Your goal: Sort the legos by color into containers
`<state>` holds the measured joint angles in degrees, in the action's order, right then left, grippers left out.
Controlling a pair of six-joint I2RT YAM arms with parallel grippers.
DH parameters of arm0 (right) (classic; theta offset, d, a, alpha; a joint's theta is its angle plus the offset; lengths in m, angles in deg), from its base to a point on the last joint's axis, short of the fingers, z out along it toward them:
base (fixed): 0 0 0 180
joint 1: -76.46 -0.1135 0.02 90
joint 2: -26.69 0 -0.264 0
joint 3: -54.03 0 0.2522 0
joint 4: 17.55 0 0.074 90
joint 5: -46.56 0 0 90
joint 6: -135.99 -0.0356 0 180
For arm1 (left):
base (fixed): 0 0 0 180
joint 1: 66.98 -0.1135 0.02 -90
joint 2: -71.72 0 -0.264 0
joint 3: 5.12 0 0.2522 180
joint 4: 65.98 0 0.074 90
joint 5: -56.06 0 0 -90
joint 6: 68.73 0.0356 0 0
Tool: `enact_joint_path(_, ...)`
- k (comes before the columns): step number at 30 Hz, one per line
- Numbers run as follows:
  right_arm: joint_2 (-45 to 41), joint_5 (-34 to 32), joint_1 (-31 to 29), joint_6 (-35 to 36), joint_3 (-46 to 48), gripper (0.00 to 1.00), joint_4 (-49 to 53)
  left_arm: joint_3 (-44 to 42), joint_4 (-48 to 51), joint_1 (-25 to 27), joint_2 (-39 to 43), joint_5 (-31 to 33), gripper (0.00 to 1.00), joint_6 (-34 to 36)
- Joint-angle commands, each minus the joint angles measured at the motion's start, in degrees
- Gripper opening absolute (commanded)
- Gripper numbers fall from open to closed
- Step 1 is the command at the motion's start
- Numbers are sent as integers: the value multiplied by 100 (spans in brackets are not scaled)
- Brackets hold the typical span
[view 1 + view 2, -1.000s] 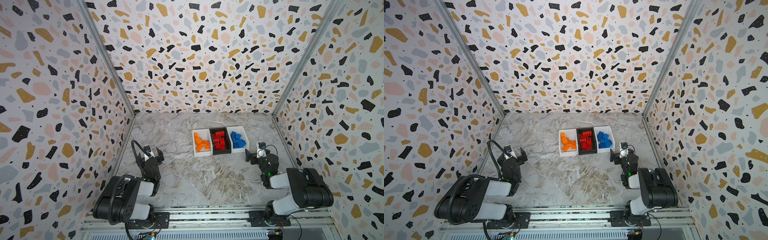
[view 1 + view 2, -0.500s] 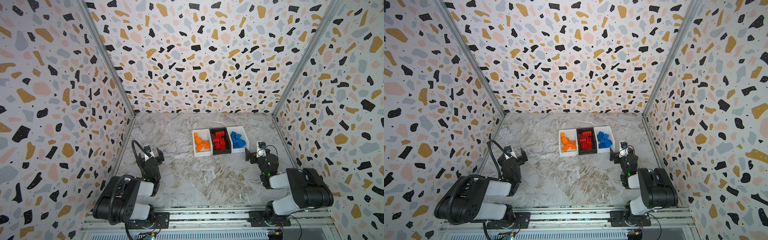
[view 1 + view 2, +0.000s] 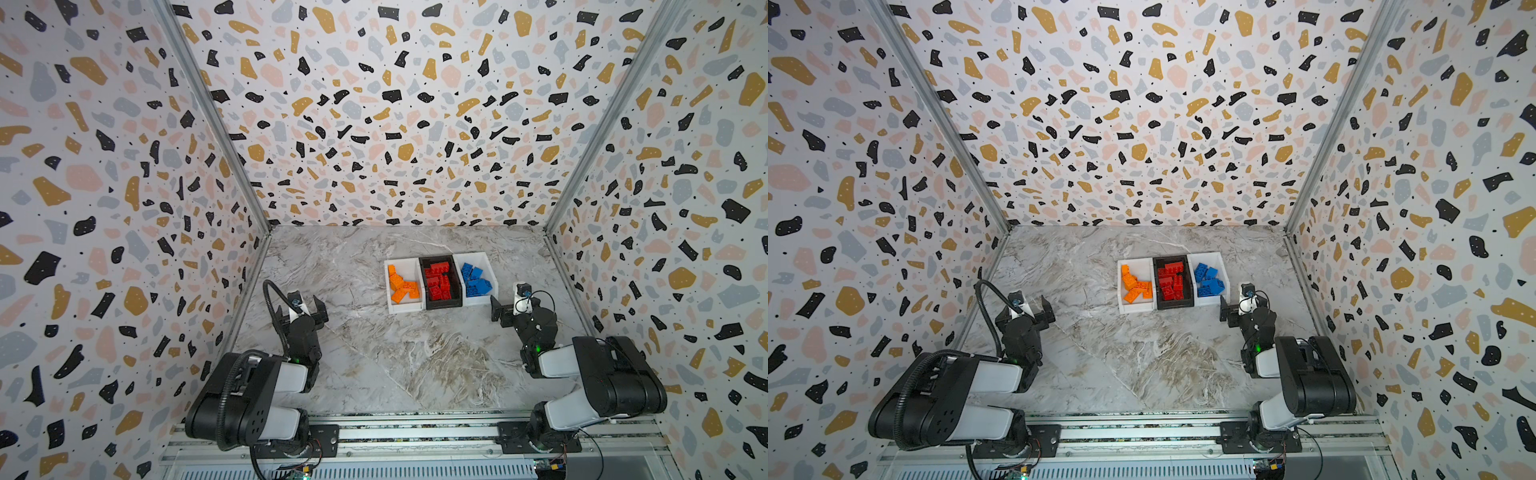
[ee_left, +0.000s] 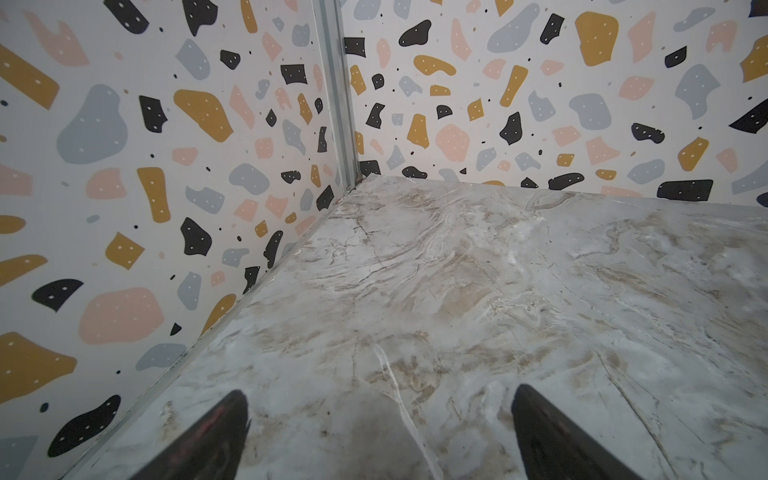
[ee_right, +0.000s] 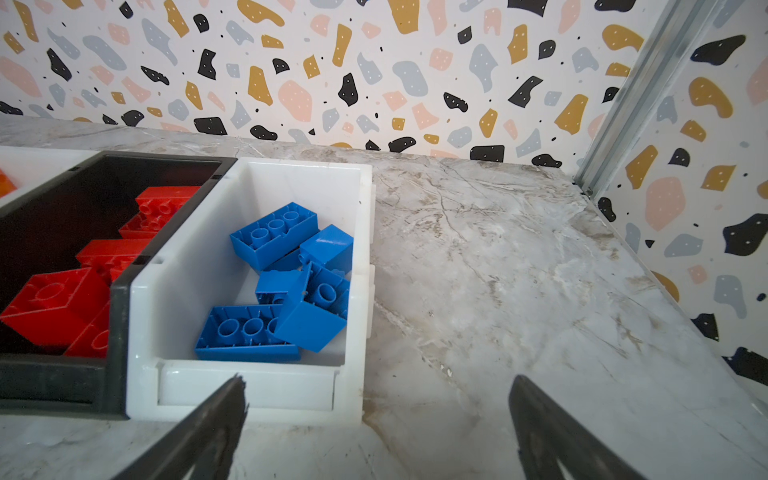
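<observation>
Nothing has moved: left arm (image 3: pixel 249 399) and right arm (image 3: pixel 615 374) stay folded low, jaws spread wide.

Legos (image 3: pixel 436 282) inside containers (image 3: pixel 406 308), containers right of table (image 3: pixel 374 365) centre

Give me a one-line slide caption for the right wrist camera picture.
Open right gripper hovers before the white plastic bin of blue studded bricks, beside the black bin holding red bricks.

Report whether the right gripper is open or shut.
Open. The right gripper stands spread wide in its wrist view, with nothing held between its jaws.
</observation>
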<state>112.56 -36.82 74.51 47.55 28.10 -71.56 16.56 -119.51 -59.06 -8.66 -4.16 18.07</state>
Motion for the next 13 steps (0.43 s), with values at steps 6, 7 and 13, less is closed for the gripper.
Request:
enact_joint_path(6, -48, -102, -52, 18, -92, 99, -88, 82, -232, -28, 68, 9, 100, -46)
enact_joint_path(7, -51, -99, -56, 26, -93, 99, -90, 78, -232, -28, 66, 7, 100, -39)
enact_joint_path(13, -77, -103, -50, 2, -75, 99, -117, 70, -232, -28, 69, 4, 100, -39)
